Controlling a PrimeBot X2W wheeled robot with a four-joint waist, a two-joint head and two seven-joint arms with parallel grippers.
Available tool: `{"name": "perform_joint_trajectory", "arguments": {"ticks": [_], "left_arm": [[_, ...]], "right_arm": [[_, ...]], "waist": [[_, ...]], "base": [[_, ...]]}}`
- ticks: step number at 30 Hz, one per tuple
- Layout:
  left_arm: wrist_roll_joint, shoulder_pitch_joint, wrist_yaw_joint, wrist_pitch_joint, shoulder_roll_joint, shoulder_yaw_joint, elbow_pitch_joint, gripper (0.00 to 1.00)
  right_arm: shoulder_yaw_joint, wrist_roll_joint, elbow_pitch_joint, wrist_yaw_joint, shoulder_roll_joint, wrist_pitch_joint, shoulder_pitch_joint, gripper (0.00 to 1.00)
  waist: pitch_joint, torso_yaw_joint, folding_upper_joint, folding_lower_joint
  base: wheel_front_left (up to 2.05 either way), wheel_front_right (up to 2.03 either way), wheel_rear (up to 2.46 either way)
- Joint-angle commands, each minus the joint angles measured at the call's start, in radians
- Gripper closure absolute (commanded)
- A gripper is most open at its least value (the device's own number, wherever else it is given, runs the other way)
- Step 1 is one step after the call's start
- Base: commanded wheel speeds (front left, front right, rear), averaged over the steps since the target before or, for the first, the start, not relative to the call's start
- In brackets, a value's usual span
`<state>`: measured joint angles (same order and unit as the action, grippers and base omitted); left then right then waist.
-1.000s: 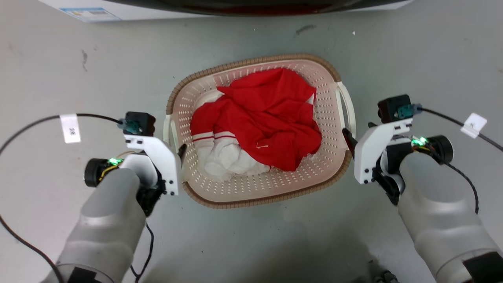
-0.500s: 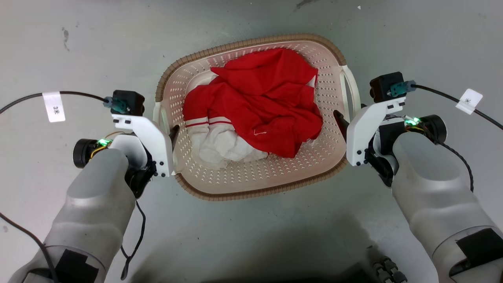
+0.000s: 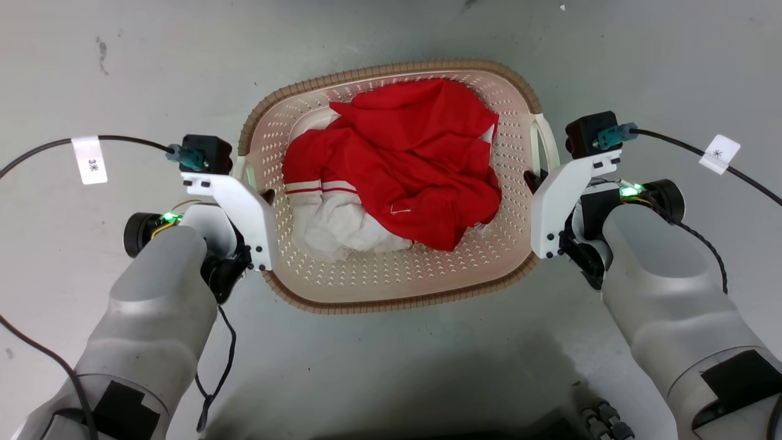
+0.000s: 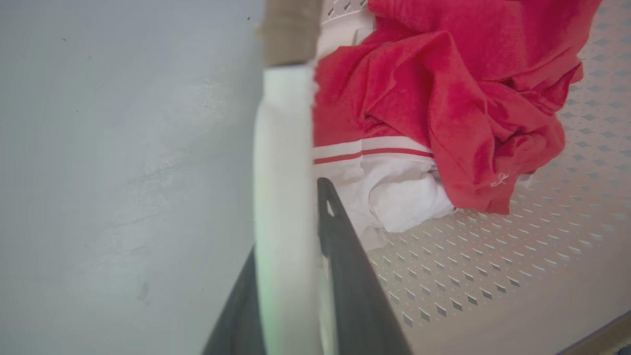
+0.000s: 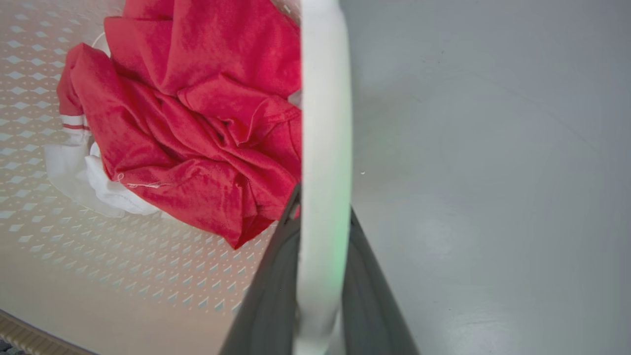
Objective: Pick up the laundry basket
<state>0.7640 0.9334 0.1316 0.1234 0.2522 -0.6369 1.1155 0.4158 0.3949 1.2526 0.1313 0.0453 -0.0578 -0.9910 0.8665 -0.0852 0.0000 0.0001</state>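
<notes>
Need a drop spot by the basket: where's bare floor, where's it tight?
Free: grey floor between the near rim of the laundry basket and the two forearms; floor beyond its far rim; basket bottom along the near wall. Crowded: both sides, where left gripper and right gripper straddle the handles; red garment and white cloth fill the middle.

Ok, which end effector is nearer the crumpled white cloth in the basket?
Left. The left end effector straddles the white handle of the cream perforated plastic laundry basket just beside the crumpled white cloth; the right end effector straddles the opposite handle, across the red garment.
</notes>
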Motion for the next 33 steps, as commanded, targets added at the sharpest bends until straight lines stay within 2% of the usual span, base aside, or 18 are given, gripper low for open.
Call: {"name": "perform_joint_trajectory", "arguments": {"ticks": [1, 9, 19, 33], "left_arm": [[0.003, 0.017, -0.002, -0.015, 0.018, -0.007, 0.006, 1.00], [0.057, 0.005, -0.002, 0.013, 0.002, -0.049, 0.024, 1.00], [0.168, -0.053, 0.000, 0.199, -0.028, -0.108, 0.002, 1.00], [0.287, -0.136, 0.001, 0.367, -0.037, -0.157, 0.024, 1.00]], "right_arm": [[0.009, 0.007, 0.004, -0.001, 0.010, -0.003, -0.008, 1.00], [0.038, 0.052, 0.018, -0.001, 0.010, -0.056, 0.027, 1.00], [0.086, 0.143, 0.023, -0.001, 0.010, -0.255, 0.093, 1.00], [0.149, 0.241, 0.010, -0.001, 0.042, -0.468, 0.174, 1.00]], "waist": [[-0.007, 0.001, 0.0000, -0.0001], [-0.071, 0.003, 0.0000, -0.0001], [-0.252, 0.005, 0.0000, -0.0001], [-0.534, 0.022, 0.0000, -0.0001]], "base": [[0.00, 0.00, 0.00], [0.00, 0.00, 0.00], [0.00, 0.00, 0.00], [0.00, 0.00, 0.00]]}}
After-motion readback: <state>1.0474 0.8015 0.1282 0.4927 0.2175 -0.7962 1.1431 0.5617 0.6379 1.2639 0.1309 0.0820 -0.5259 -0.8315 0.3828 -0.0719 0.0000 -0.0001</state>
